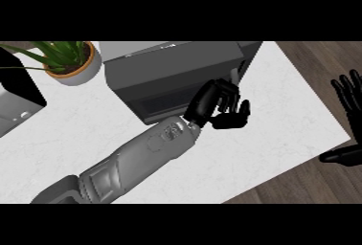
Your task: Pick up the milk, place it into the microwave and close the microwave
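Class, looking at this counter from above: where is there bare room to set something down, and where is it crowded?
Free: the counter right of the microwave, and the patch below the potted plant. Crowded: the microwave's front, where the left hand sits.

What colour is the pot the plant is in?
The plant pot is white with a light brown rim, seen best in the head view, at the counter's far left.
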Robot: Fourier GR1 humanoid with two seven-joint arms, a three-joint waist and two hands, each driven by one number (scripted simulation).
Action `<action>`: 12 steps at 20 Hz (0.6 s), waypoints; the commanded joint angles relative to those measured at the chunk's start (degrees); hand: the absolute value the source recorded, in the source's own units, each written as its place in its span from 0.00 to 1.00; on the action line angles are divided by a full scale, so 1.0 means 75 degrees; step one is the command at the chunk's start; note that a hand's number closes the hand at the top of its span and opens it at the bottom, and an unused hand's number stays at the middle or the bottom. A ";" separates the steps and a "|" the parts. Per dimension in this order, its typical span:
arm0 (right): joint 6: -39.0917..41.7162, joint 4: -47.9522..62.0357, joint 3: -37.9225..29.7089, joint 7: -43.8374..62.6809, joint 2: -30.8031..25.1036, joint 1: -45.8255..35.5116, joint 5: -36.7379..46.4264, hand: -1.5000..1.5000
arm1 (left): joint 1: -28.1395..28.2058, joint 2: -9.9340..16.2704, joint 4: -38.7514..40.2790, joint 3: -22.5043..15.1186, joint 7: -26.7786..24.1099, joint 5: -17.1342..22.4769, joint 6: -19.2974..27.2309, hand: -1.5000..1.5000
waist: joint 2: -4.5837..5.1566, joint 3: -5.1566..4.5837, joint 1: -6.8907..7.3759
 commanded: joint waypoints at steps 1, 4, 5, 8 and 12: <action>0.0617 -0.0178 0.0153 -0.0118 -0.0044 -0.0279 -0.0156 0.00 | -0.0526 -0.0124 0.0202 0.0062 -0.0021 0.0168 0.0046 1.00 | 0.0046 0.0011 -0.0166; 0.0875 -0.0304 0.0262 0.0046 -0.0019 -0.0351 -0.0393 0.00 | -0.0728 -0.0122 0.0381 0.0195 -0.0014 0.0339 0.0039 1.00 | 0.0087 0.0017 -0.0293; 0.1004 -0.0299 0.0276 0.0132 -0.0160 -0.0400 -0.0417 0.00 | -0.0775 -0.0121 0.0453 0.0204 -0.0036 0.0360 0.0062 1.00 | 0.0096 0.0018 -0.0245; 0.1190 -0.0451 0.0542 0.0350 -0.0121 -0.0460 -0.0460 0.00 | -0.0890 -0.0120 0.0496 0.0198 -0.0064 0.0488 0.0136 1.00 | 0.0117 0.0017 -0.0305; 0.1343 -0.0763 0.0670 0.0511 -0.0421 -0.0665 -0.0370 0.00 | -0.0889 -0.0118 0.0560 0.0178 -0.0117 0.0614 0.0251 1.00 | 0.0108 0.0014 -0.0412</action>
